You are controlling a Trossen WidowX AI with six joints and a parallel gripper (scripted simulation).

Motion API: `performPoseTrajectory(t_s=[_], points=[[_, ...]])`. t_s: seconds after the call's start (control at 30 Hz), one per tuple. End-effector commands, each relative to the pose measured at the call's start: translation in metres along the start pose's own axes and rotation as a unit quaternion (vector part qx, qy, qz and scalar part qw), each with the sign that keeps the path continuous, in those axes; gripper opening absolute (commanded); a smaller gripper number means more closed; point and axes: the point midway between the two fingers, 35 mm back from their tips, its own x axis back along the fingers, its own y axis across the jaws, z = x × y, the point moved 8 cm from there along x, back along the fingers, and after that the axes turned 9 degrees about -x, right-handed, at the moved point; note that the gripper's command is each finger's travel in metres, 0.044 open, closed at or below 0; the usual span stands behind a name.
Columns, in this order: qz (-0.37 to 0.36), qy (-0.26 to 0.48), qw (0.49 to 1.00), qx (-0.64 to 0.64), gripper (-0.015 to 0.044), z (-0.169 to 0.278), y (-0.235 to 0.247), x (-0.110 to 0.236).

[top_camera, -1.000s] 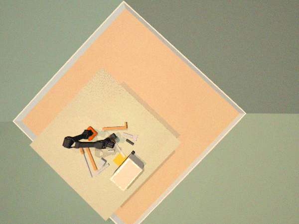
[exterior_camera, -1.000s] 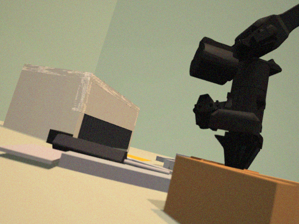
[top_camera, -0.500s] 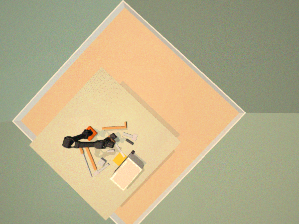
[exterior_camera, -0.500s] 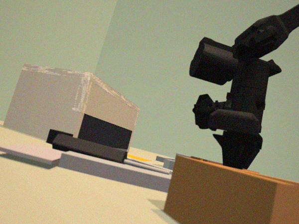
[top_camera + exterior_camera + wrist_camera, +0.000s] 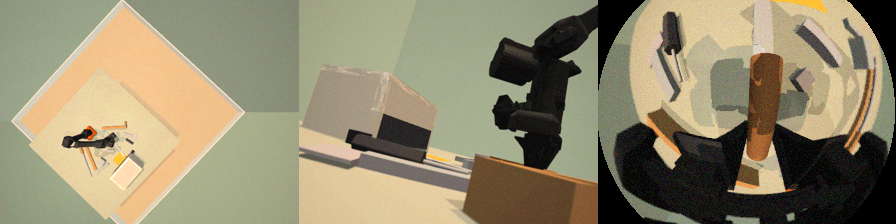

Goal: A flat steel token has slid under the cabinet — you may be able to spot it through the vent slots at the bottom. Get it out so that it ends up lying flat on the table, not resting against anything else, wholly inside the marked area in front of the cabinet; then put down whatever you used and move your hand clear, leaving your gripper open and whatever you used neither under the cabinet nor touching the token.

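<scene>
The white cabinet (image 5: 125, 174) (image 5: 344, 102) stands with its dark vent slots (image 5: 403, 132) low on the front. The yellow marked area (image 5: 119, 159) (image 5: 436, 157) (image 5: 810, 4) lies in front of it. No token can be made out. My gripper (image 5: 112, 140) (image 5: 535, 167) (image 5: 759, 124) points down, shut on the brown handle (image 5: 766, 90) of a tool, near the handle's rear end. The tool's pale blade (image 5: 119, 149) (image 5: 764, 27) points towards the cabinet, its end by the edge of the yellow area. Whether the tool touches the table is hidden.
An orange L-shaped bar (image 5: 114, 127) (image 5: 518, 189), a pale paddle (image 5: 134, 136) and a dark-handled tool (image 5: 129, 141) (image 5: 388, 148) (image 5: 671, 32) lie to one side. A small block (image 5: 110, 150) (image 5: 804, 80), a pale bar (image 5: 102, 168), a grey piece (image 5: 102, 162) and an orange bar (image 5: 90, 158) lie opposite.
</scene>
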Motion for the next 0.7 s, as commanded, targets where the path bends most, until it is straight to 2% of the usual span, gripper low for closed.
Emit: performPoseTrajectory(t_s=[0.0,0.1,0.13,0.67], points=[[-0.001,0.000,1.000,0.000,0.0085,0.000,0.000,0.000],[-0.001,0.000,1.000,0.000,0.0007,0.000,0.000,0.000],[-0.001,0.000,1.000,0.000,0.0000,0.000,0.000,0.000],[0.000,0.001,1.000,0.001,0.0000,-0.017,0.003,0.000]])
